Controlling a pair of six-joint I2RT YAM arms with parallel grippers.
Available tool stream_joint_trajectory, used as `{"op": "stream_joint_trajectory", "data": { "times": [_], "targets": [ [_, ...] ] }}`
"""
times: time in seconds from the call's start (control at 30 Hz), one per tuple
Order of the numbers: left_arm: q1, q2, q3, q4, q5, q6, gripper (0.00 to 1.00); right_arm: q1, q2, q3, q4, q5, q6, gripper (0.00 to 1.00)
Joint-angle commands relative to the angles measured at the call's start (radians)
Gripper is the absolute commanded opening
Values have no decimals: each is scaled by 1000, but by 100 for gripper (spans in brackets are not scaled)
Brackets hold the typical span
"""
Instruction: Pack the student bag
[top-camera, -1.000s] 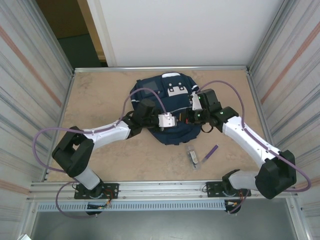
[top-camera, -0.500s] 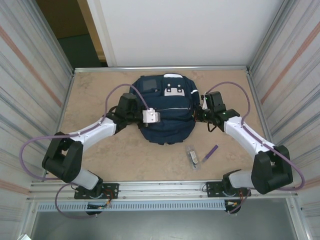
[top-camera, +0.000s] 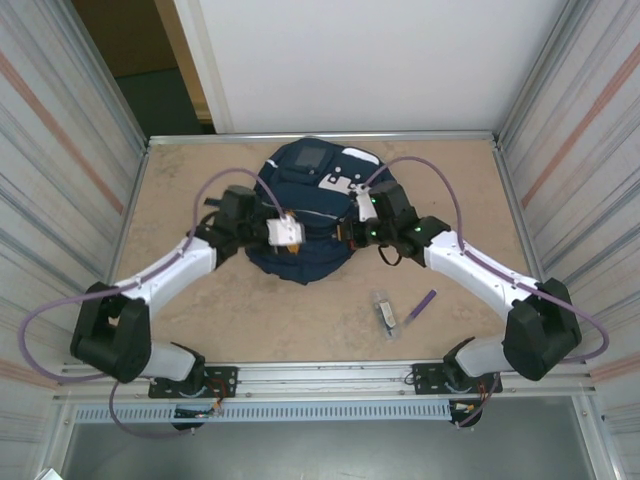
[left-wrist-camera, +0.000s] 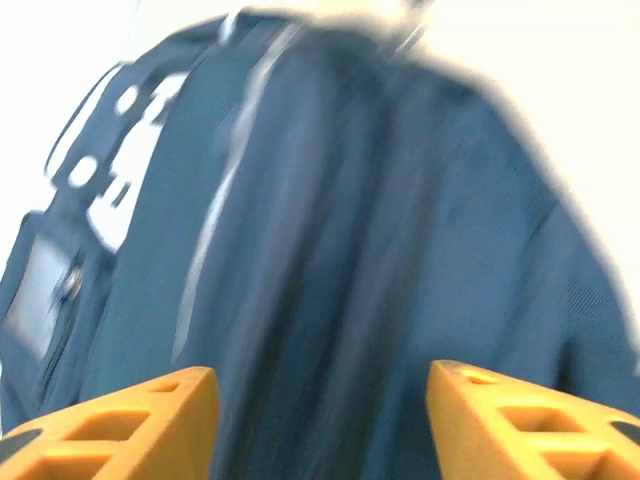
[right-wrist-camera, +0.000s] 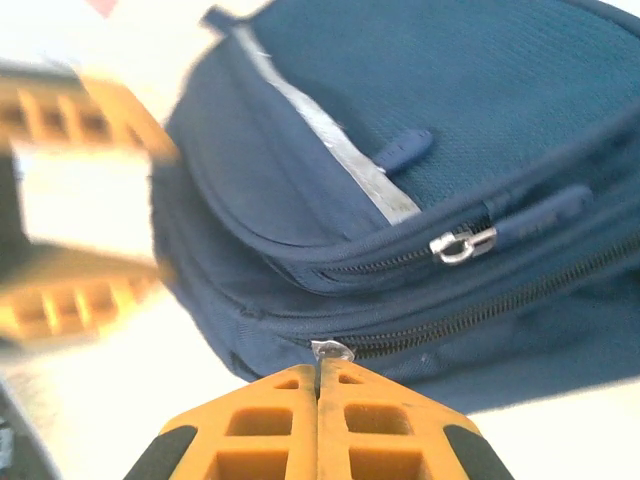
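The student bag (top-camera: 300, 262), a large navy-blue fabric backpack with white patches, rests on the tan table (top-camera: 300, 325), toward the far middle as seen from above. Your left gripper (top-camera: 285, 232) is over the bag's left side, and your right gripper (top-camera: 352, 232) meets its right edge. Near the front right of the table, well apart from the bag, lie a small flat clear-and-dark item (top-camera: 384, 312) and a thin purple pen (top-camera: 424, 303).

From the left wrist, the picture is blurred. The bag (left-wrist-camera: 380, 250) is close ahead. Your left gripper (left-wrist-camera: 320, 420) has its orange fingers (left-wrist-camera: 120, 425) spread wide, with nothing between them.

From the right wrist, the bag (right-wrist-camera: 450, 100) shows two zip lines along its side. Your right gripper (right-wrist-camera: 320, 385) has its orange fingers pressed together, pinching a silver metal zipper pull (right-wrist-camera: 332, 350) on the lower zip. A second silver pull (right-wrist-camera: 462, 243) hangs free on the upper zip.
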Motion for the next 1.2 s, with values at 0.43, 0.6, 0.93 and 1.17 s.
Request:
{"op": "stream_joint_trajectory", "data": {
  "times": [0.43, 0.6, 0.93, 1.17],
  "targets": [
    [-135, 20, -26, 185, -232, -48, 0, 1, -13, -7, -23, -23, -106, 0],
    [-99, -16, -54, 152, -58, -22, 0, -140, 89, -6, -25, 227, -150, 0],
    [-93, -32, -51, 60, 88, 18, 8, -327, 325, 156, 17, 108, -68, 4],
    [-142, -78, 49, -89, 34, -66, 52, -321, 163, 73, -57, 125, -85, 34]
  ]
}}
